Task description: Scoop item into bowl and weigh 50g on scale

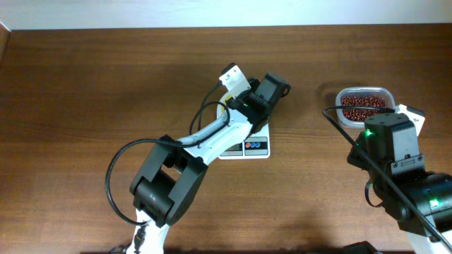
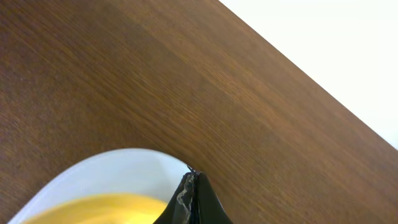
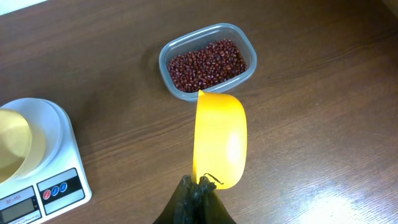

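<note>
**Right of the scale (image 1: 247, 148): beans in a tub, bowl on the platform**

Off the scale's right side, small glossy red-brown beans (image 3: 208, 62) lie as a loose, pebbly heap in a clear, rounded-rectangular plastic container (image 3: 165, 62). Between container and scale hangs a smooth yellow scoop (image 3: 219, 140), its tip near the container's rim. The right gripper (image 3: 198, 185) has its fingers pressed onto the scoop's handle. On the white square scale sits the round, pale yellow bowl (image 3: 15, 152). The left arm stretches out over the scale, and the left gripper (image 2: 191, 190) is shut and empty by the bowl. Under the scale lies a grained brown wooden table (image 1: 106, 85).
</note>
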